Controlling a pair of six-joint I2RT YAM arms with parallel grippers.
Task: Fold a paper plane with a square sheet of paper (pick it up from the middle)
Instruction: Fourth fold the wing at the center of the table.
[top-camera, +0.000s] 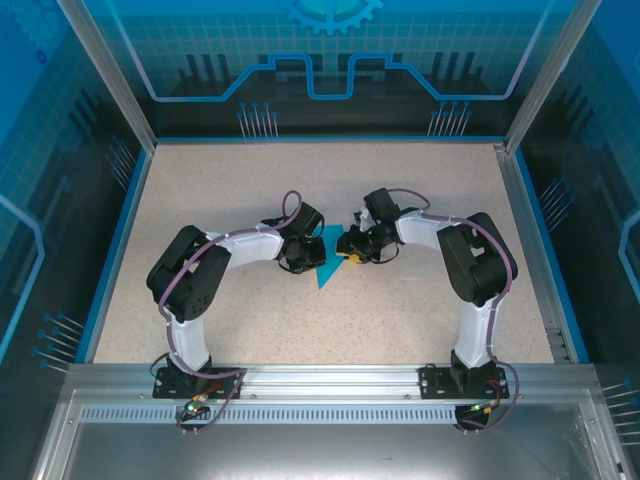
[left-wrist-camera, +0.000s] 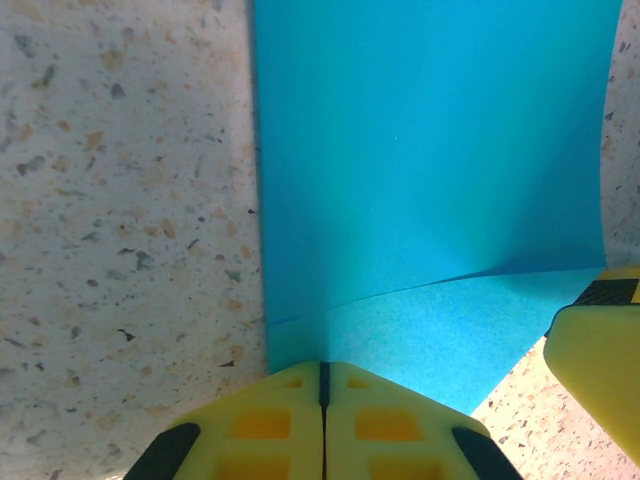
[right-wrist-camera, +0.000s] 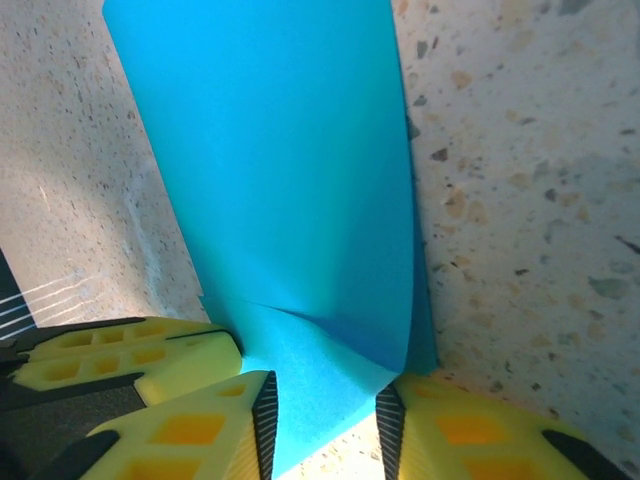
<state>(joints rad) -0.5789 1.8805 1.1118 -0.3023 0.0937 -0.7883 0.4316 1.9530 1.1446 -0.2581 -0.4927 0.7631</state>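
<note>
Checking the top view first: both arms bend inward and meet mid-table (top-camera: 400, 190), with the sheet of paper (top-camera: 328, 264) between them. There it reads as a turquoise triangle, point toward the arm bases. Left pincer (top-camera: 310, 256) is just on its left side, right pincer (top-camera: 348, 256) just on its right.

In the left wrist view the left pincer (left-wrist-camera: 322, 366) is closed, yellow fingers pressed together with only a seam between them. The tips sit right at the near edge of the sheet of paper (left-wrist-camera: 430, 160). I can't tell if they pinch it or just rest on it. The paper is partly folded: a smooth upper layer over a paler lower layer, with a crease running across. The right pincer (left-wrist-camera: 598, 350) touches the sheet's right corner.

In the right wrist view the right pincer (right-wrist-camera: 325, 388) has its fingers apart and straddles the near corner of the sheet of paper (right-wrist-camera: 280, 170). The lower layer lies in the gap, and the folded edge is against the right-hand finger. It isn't clamped. The left pincer (right-wrist-camera: 225, 352) is just beside the paper's left edge, closed. The speckled table (right-wrist-camera: 520, 150) runs along both sides.
</note>
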